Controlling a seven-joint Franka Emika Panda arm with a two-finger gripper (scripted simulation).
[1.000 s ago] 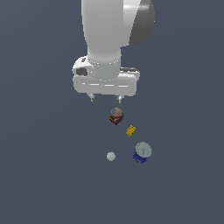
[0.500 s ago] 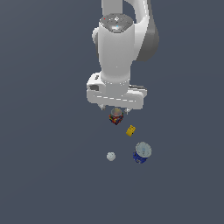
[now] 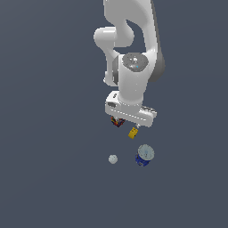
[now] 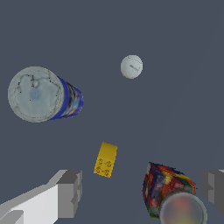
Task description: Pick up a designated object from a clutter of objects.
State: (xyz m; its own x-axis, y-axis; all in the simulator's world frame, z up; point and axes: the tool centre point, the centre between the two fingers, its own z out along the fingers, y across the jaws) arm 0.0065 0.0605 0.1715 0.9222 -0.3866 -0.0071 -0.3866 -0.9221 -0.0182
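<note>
Gripper (image 4: 140, 192) spread wide, nothing held, red can (image 4: 168, 194) seen between its fingers, yellow block (image 4: 105, 159) (small, matte, faintly marked) lying just beside the can, untouched.

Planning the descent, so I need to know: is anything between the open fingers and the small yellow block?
Yes. In the wrist view the red multicoloured can stands between the fingers of the gripper, beside the yellow block, which lies nearer one finger. Closing as aligned would likely catch the can too.
</note>
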